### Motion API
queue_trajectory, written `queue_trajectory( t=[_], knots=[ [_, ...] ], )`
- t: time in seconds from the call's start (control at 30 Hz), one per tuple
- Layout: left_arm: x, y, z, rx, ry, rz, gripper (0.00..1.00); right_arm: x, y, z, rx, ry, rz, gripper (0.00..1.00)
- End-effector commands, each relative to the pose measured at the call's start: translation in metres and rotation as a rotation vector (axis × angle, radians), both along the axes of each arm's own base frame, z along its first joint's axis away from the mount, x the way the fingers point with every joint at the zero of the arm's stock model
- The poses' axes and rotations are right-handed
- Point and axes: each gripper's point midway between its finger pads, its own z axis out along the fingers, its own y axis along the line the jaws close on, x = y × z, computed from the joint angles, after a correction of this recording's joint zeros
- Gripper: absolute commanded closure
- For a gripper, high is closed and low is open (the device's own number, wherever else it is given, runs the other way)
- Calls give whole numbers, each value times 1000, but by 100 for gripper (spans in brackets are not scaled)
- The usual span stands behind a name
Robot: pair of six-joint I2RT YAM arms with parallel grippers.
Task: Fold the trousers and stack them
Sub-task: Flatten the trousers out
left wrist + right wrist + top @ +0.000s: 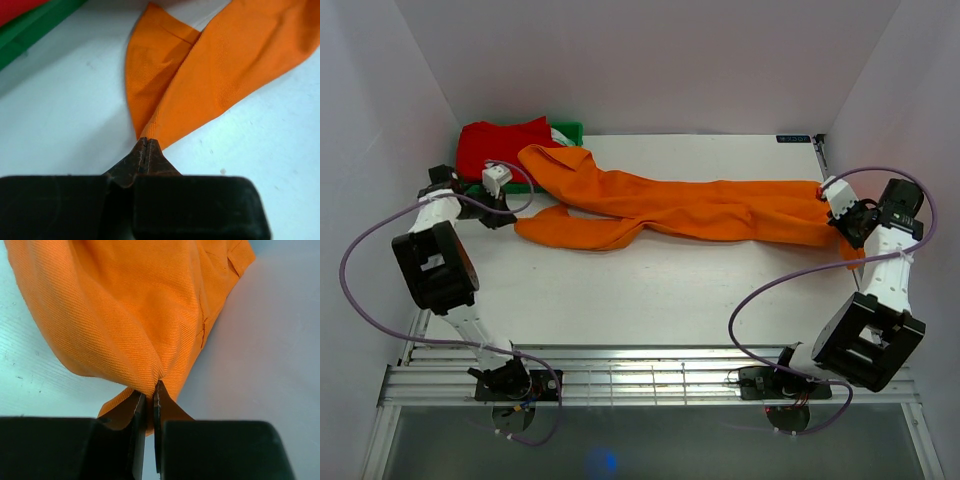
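Orange trousers (680,208) lie stretched across the white table from left to right. My left gripper (512,218) is shut on the corner of one trouser end at the left; in the left wrist view the orange cloth (200,75) runs from the closed fingertips (146,142). My right gripper (840,222) is shut on the other end of the trousers at the right edge; in the right wrist view the cloth (115,305) bunches between the nearly closed fingertips (149,396).
A folded red garment (500,143) lies in a green tray (568,130) at the back left corner, just behind the trousers. White walls close in the table on three sides. Purple cables loop from both arms.
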Motion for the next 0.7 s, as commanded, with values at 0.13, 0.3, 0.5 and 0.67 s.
queue_trajectory(
  t=[0.13, 0.3, 0.5, 0.67],
  knots=[
    [-77, 27, 131, 31, -157, 135, 100, 2, 6, 16, -46, -93, 65, 92],
    [-101, 21, 162, 71, -202, 168, 100, 0, 8, 25, -48, -120, 71, 92],
    [-106, 29, 195, 76, -266, 362, 100, -10, 13, 29, -80, -168, 120, 92],
    [-58, 82, 162, 94, -159, 554, 100, -23, 18, -3, -110, -113, 174, 92]
  ],
)
